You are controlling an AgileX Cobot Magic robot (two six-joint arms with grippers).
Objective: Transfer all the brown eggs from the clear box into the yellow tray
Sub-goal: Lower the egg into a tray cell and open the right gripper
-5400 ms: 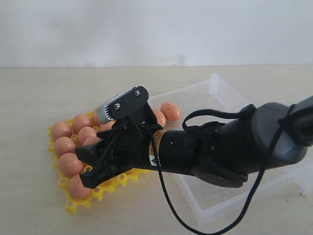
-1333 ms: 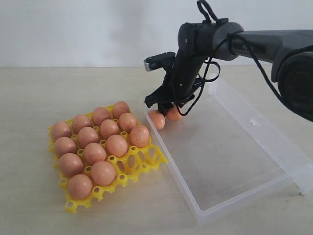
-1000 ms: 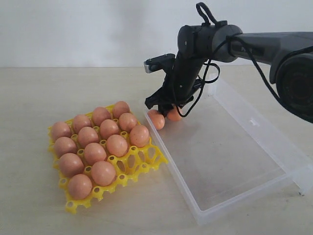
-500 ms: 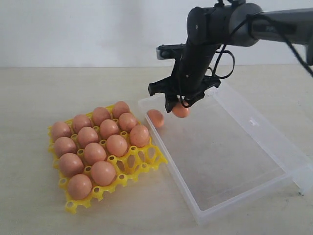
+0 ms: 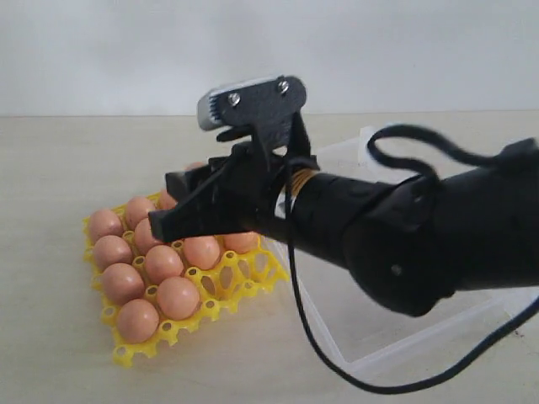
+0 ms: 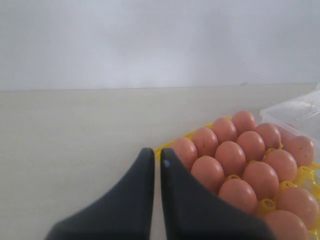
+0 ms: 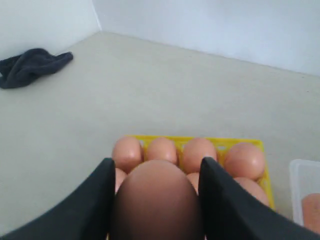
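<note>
Exterior: the right gripper (image 5: pixel 181 215) hangs high over the yellow tray (image 5: pixel 120 352), and its arm blocks most of the clear box (image 5: pixel 381 358). Brown eggs (image 5: pixel 158 263) fill most cups. The two cups at the near box-side corner look bare, so that is probably the target. The grip itself is hidden from here

Left wrist: the left gripper (image 6: pixel 156 152) has its fingers pressed together on nothing. It sits parked above the table (image 6: pixel 75 125) just beside the tray's outer edge, out of the working arm's path. A corner of the box shows past the egg rows

Right wrist: the claw is clamped on one held egg (image 7: pixel 157 205), with a finger (image 7: pixel 102 195) on each flank. The squeeze across the narrow middle keeps the round shell from rolling out. The tray rim (image 7: pixel 175 138) and seated eggs lie straight below and ahead, so this is the carry or lowering step, not yet release. A leftover egg (image 7: pixel 312 210) appears to sit inside the box, though it is cropped at the frame edge, so at least one more trip is needed. A dark cloth (image 7: pixel 32 65) lies well apart and plays no part
</note>
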